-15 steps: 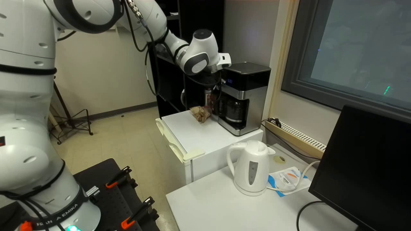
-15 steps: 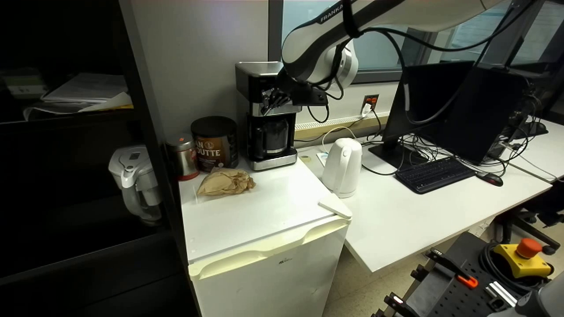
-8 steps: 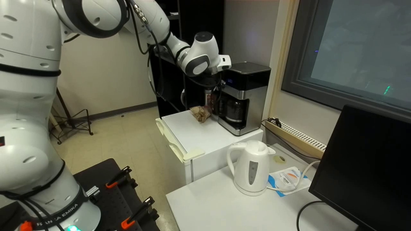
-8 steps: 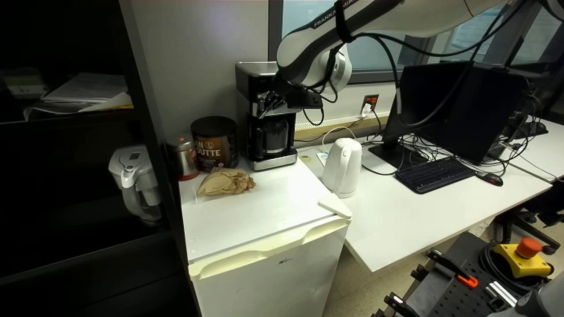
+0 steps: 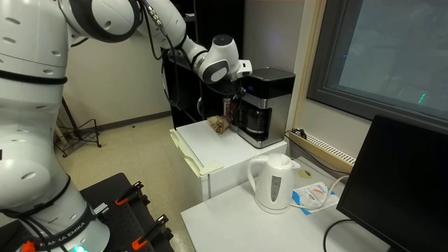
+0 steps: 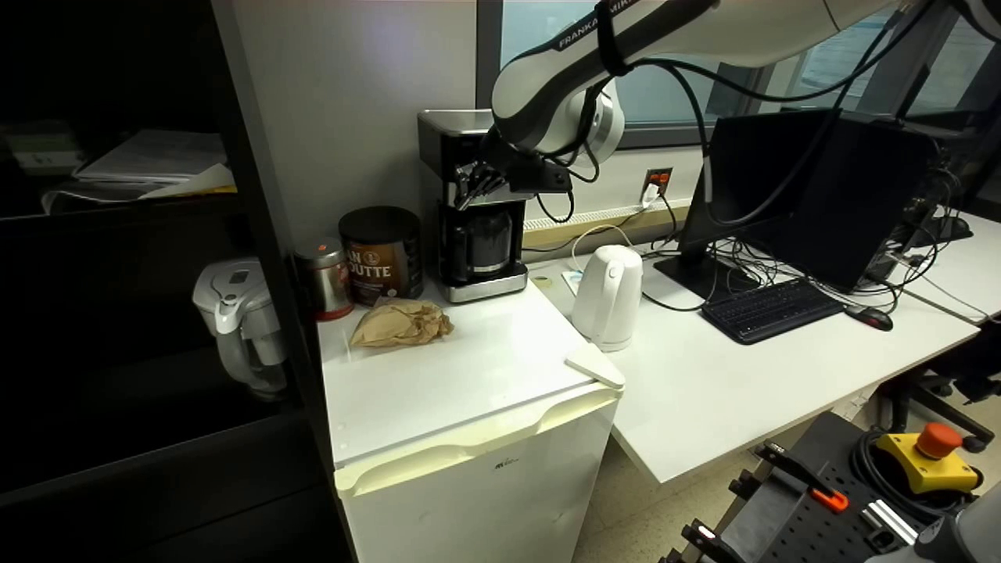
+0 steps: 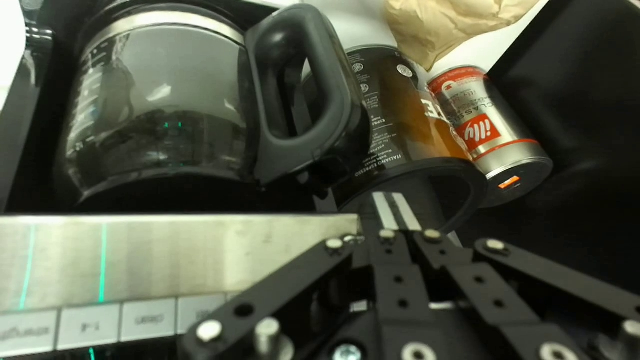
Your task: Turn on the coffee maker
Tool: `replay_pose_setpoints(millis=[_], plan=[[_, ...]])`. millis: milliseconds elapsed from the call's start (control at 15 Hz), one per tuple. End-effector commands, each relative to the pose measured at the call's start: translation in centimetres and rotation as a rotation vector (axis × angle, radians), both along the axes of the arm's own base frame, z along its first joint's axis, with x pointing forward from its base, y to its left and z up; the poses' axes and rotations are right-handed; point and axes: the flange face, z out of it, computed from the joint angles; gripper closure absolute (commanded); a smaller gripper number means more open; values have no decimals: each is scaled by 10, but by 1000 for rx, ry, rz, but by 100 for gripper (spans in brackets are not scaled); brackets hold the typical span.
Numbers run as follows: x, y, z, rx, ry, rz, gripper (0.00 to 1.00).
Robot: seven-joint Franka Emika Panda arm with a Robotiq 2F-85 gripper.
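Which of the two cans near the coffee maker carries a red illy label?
The smaller silver can, farther from the coffee maker, shows it in the wrist view; the wider can is black and brown.

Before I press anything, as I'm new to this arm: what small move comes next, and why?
I'd probably ease the fingers sideways toward the buttons of the coffee maker: in the wrist view the fingers are shut, but their tips show past the end of the steel strip, with the big tin behind, and the buttons run to the left.
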Motion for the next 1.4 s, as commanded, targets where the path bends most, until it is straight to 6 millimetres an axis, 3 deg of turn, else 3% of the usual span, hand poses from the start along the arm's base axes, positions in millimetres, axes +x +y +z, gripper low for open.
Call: replay_pose_setpoints(millis=[0, 933, 1333], plan=[[4, -3, 8, -8, -28, -13, 96], [-7, -8, 17, -76, -10, -79, 96], [-21, -17, 17, -123, 14, -100, 96]])
